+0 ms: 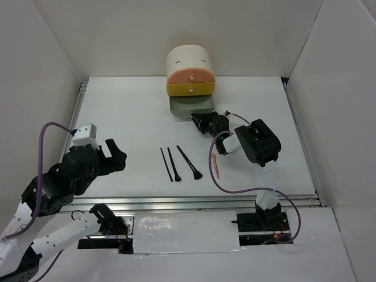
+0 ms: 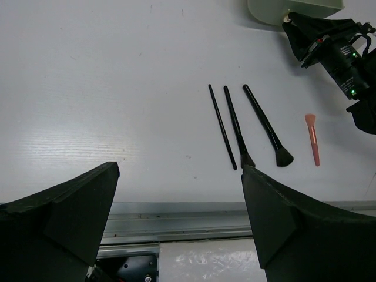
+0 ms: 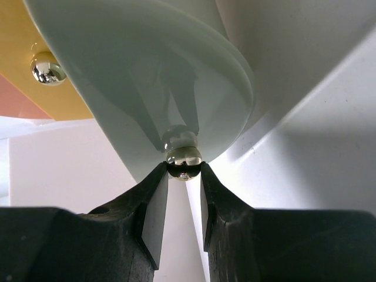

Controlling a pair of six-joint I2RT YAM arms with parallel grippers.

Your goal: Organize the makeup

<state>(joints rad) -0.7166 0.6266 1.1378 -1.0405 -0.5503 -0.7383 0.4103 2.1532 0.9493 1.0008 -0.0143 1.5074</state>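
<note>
Standing at the table's (image 1: 129, 117) far edge, the cream organizer (image 1: 189, 61) has its green bottom drawer (image 1: 191, 107) drawn out, and the right gripper (image 3: 183, 176) pinches that drawer's knob (image 3: 183, 154) between its fingertips. Near the left edge the left gripper (image 2: 179, 170) hovers, jaws spread wide on nothing. Between the arms, right of that gripper, lie one thin black stick (image 1: 166, 164), two black brushes (image 1: 188, 161) and a salmon-pink stick (image 1: 216, 167) side by side, long axes running near to far, the brushes' flared heads nearest the bases.
</note>
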